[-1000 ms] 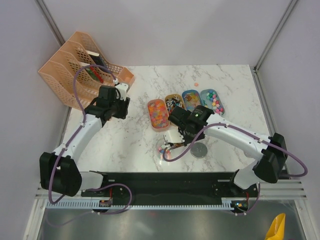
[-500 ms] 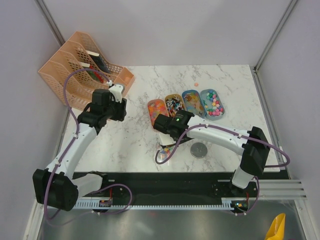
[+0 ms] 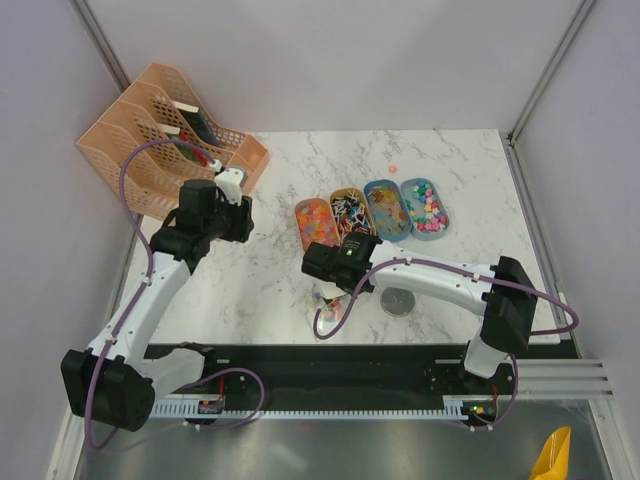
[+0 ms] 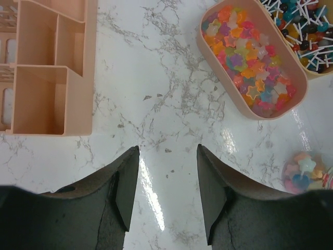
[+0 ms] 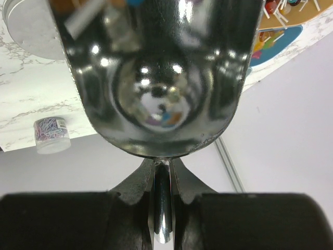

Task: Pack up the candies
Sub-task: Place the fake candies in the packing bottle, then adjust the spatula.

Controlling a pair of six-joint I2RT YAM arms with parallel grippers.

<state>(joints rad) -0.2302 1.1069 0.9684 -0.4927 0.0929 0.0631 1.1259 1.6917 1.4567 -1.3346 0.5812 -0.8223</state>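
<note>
Left gripper (image 4: 167, 151): jaws spread wide with nothing between them, over the bare marble table (image 4: 171, 94).
Candies (image 4: 250, 57) from the left gripper: star-shaped ones fill the pink tray (image 4: 263, 116) at 1 o'clock, well apart. A few more sit in the clear jar (image 4: 304, 172) at 3 o'clock, farther off.
Right gripper (image 5: 162, 179): pinched narrow onto the thin handle of a shiny metal scoop (image 5: 156, 78).
Candies from the right gripper: overhead, the row of trays (image 3: 348, 191) lies at 10 to 1 o'clock. The jar is close by at 6 o'clock, and a stray piece (image 3: 393, 168) lies farther off at 1 o'clock.
Left wrist view alone: the star shapes; the peach organiser (image 4: 47, 67) at 10 o'clock shows overhead too.
Right wrist view alone: the clamp on the handle. The scoop's outer side faces the lens, so I cannot tell whether it is loaded.
Overhead view alone: all four trays together; the grey lid (image 3: 398, 300) at 4 o'clock of the right gripper shows in the right wrist view too.
</note>
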